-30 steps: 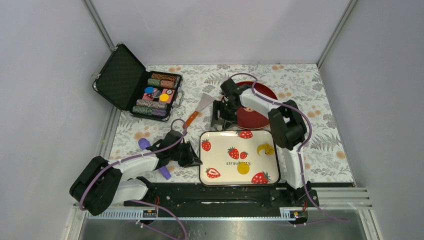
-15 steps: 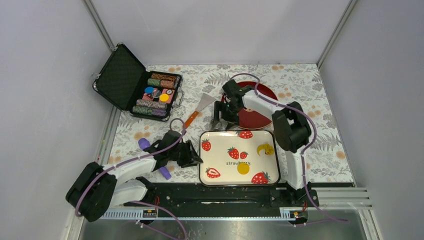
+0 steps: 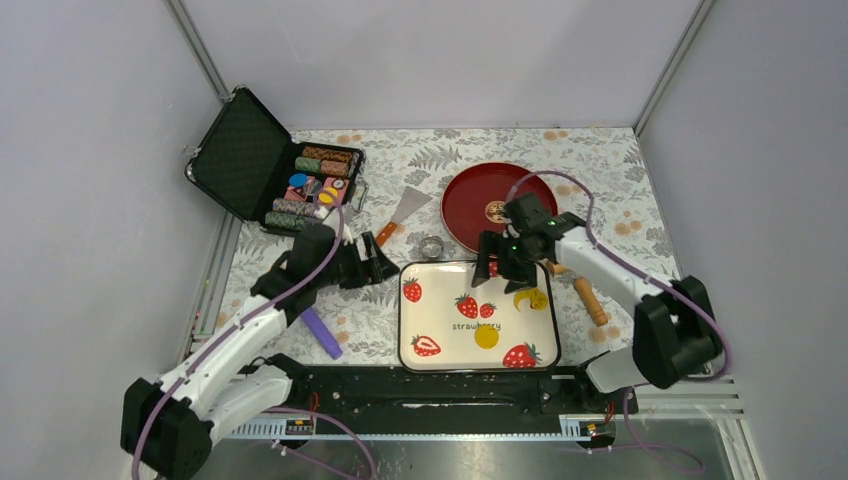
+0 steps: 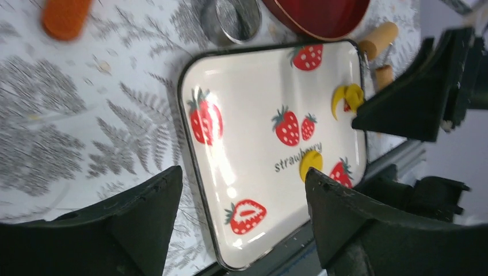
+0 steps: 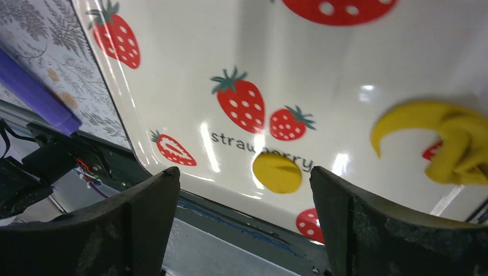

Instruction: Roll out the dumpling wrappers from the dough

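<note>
Over the strawberry plate (image 3: 440,315) my right gripper (image 3: 500,272) hangs fingers-apart by the dough (image 3: 530,297), I'd guess to grab it; left gripper (image 4: 239,178) gapes too.

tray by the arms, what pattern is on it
The tray is white with red strawberries and the word "strawberry"; clearest in left wrist view.

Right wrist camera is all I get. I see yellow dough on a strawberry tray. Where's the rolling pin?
Observer: The rolling pin lies on the table right of the tray, partly under the right arm.
Operator: Is the other gripper holding anything?
Observer: No, the left gripper is open and empty, left of the tray.
Operator: Anything for cutting circles?
Observer: A metal ring sits just beyond the tray's far edge, near its left corner.
</note>
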